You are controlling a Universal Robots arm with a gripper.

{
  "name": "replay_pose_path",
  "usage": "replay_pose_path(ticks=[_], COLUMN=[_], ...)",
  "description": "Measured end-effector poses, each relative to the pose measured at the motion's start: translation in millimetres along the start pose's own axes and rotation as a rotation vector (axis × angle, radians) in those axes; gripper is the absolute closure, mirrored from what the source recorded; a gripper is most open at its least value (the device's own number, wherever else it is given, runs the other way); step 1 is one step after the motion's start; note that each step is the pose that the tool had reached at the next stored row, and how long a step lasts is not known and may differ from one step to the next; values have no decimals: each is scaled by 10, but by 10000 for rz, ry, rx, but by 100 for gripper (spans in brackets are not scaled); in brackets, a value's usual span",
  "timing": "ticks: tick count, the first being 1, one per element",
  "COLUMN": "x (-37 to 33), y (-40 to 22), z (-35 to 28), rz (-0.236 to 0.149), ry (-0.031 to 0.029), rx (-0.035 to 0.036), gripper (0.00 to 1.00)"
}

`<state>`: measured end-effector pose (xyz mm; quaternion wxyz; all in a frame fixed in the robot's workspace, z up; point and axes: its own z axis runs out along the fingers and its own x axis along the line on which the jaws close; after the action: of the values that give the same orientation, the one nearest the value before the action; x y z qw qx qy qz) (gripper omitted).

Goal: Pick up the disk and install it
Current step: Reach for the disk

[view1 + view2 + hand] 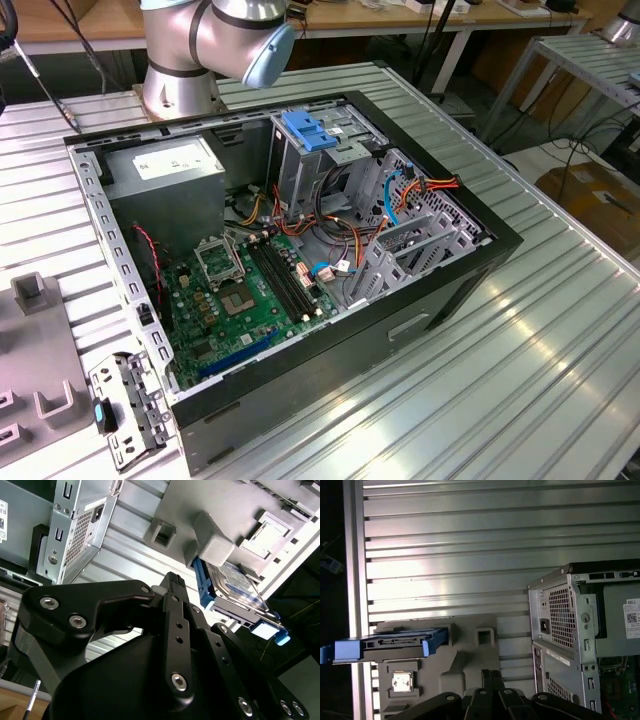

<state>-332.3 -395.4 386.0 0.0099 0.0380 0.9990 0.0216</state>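
Disk [240,592] sits on the grey holder [470,652] on the tabletop [470,555], white-and-blue label [231,573] showing, print too tiny to read. Pincer's [489,674] clenched empty nearby.

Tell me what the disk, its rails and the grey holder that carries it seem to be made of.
The disk looks like bare metal, judging by its silvery sheen, and its printed label seems to be paper. The rails look like blue plastic, smooth and evenly coloured. The holder is matt grey with rounded corners, probably moulded or printed plastic.
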Motion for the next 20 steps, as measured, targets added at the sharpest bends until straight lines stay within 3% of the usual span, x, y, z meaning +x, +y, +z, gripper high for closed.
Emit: replay_pose_path(ticks=[5, 20], x=[42, 436], y=[-3, -28], z=[-1, 4], rz=[2, 11], ry=[30, 243], rx=[3, 19], gripper=[89, 89])
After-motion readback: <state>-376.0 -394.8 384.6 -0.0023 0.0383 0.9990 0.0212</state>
